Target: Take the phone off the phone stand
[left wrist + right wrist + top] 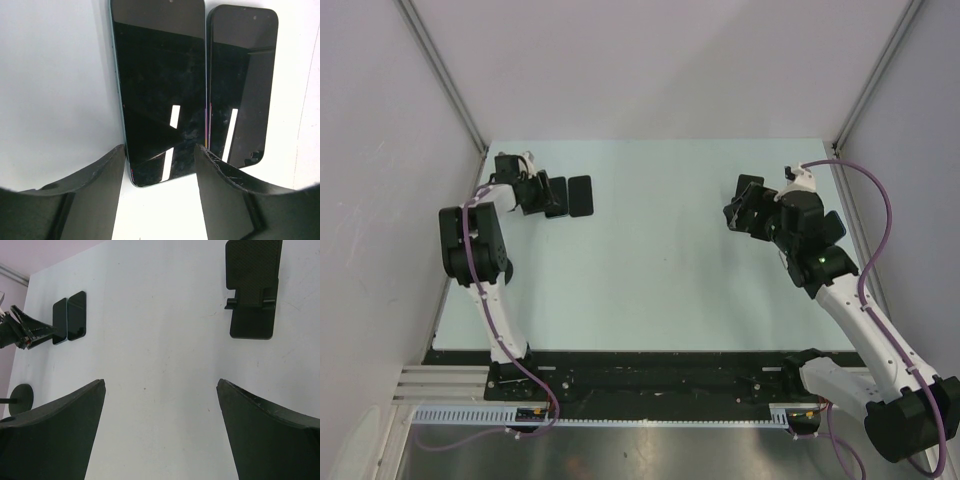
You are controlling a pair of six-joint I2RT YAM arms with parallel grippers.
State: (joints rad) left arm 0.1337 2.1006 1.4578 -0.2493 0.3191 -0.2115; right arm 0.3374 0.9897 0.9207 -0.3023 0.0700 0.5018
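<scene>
Off the stand already: phone, flat on the table, dark screen up, well apart from the stand, over on the left arm's side. Light streaks mirrored in the glass, with smudges near its near end.

Just beside it, on the side toward the stand: other phone, also flat and screen up, long edges parallel to the first. A thin strip of table between the two at the far end; nearer the camera, touching or not, impossible to tell.

Left gripper: released, jaws apart, low over the table, far from the stand. Near end of the phone in sight between the black fingers, nothing clenched. Contact between fingertips and phone edges: cannot tell. Scuff marks along the inner edge of one finger.

Right gripper: spread wide, nothing between the jaws, only bare table below. Much nearer the stand than the left gripper, with the stand beyond its fingertips and off to one side.

Stand itself: black, on the table, with a textured back plate, two small lips at the ledge and a flat base plate.
</scene>
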